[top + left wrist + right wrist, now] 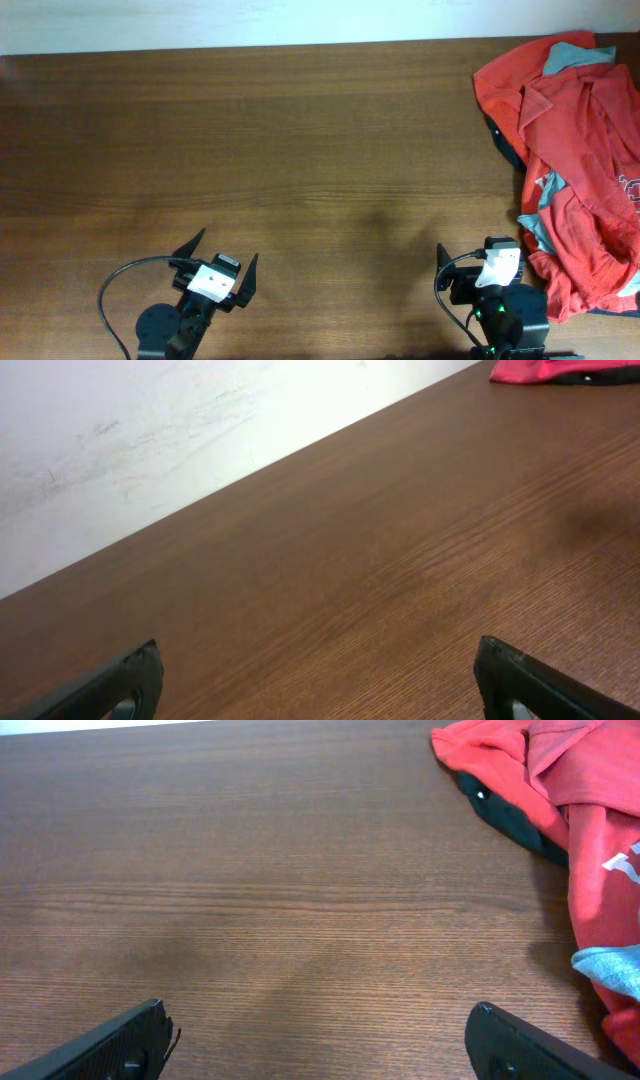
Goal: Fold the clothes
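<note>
Both arms are sitting pulled back at the near edge of the tabletop (300, 140), wrists low, pointing toward the far side. The left gripper (228, 246) is at near left, its fingers standing wide apart and holding nothing. The right gripper (488, 254) is at near right, also spread wide and empty, just beside the clothes (580, 140); cannot tell if it is touching them. The clothes are lying in a crumpled, unfolded heap at the right end of the tabletop, running off the overhead view's right edge. Orange-red T-shirts (600, 110) are making up most of it, overlapping and wrinkled. A light grey-blue T-shirt (577, 52) is peeking out at the far end and near side. Something dark (510, 815) is poking out under the heap's left edge.
</note>
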You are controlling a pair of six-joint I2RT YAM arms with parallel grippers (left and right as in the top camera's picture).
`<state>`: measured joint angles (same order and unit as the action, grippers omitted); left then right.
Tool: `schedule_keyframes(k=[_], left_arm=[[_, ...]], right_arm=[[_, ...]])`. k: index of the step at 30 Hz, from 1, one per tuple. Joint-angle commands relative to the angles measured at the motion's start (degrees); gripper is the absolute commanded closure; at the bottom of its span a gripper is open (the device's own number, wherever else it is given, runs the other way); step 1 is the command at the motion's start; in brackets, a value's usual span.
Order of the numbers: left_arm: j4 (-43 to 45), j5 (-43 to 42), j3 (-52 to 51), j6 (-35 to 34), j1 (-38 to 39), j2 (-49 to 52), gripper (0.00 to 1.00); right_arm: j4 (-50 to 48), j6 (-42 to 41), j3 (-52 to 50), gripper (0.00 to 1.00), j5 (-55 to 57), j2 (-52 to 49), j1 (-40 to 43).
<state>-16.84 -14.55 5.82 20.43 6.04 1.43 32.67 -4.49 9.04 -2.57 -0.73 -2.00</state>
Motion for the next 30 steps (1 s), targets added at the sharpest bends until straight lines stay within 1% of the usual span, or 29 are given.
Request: schedule_keyframes(k=[1,6,9,14,18,30], left_arm=[[0.22,-0.68,-0.50,0.46,-0.17,-0.42,0.01],[0.22,-0.68,-0.50,0.46,-0.17,-0.42,0.01],[0.22,-0.68,-0.50,0.46,-0.17,-0.42,0.01],[0.22,-0.68,-0.50,0.46,-0.17,-0.42,0.01],[0.22,-0.68,-0.50,0.46,-0.17,-0.42,0.01],[0.26,-0.66,-0.50,0.48,-0.17,-0.42,0.01]], right_arm=[[-0.02,-0.22,-0.37,0.02,0.85,0.37,0.15],[-0.02,-0.22,-0.37,0.01,0.85,0.37,0.15],[5.05,3.85,-0.09,0.02,4.07,0.37,0.15],[5.97,3.85,-0.02,0.02,4.11,0.37,0.15],[8.76,3.87,0.15,0.02,5.20,0.37,0.15],[7.56,5.11,0.17,0.01,5.16,0.37,0.15]])
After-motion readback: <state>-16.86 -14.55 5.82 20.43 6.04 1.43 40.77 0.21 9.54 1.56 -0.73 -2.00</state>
